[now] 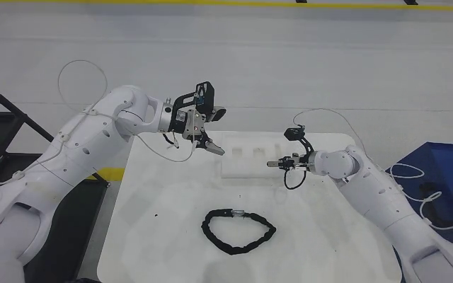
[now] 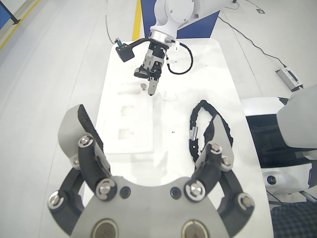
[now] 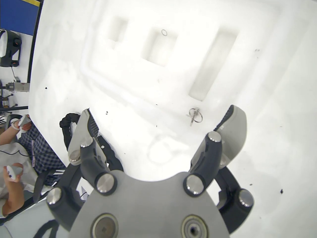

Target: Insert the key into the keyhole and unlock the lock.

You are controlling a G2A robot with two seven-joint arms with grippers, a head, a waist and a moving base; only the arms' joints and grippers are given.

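A small metal key (image 3: 194,116) on a ring lies flat on the white foam tray (image 3: 138,85), just past the end of its long recess. My right gripper (image 3: 158,111) hovers open right over it, the key sitting near one finger. From the left wrist view the key (image 2: 143,86) lies beside the right gripper (image 2: 145,81). The black chain lock (image 1: 237,230) rests in a loop on the table's near half, its metal cylinder (image 2: 194,133) pointing up toward the tray. My left gripper (image 1: 211,147) hangs open and empty above the table's far edge, by the tray's left end.
The foam tray (image 1: 248,166) has three recesses and sits at the back of the white table (image 1: 156,233). A blue cabinet (image 1: 432,170) stands off the right side. Bare tabletop lies between tray and chain.
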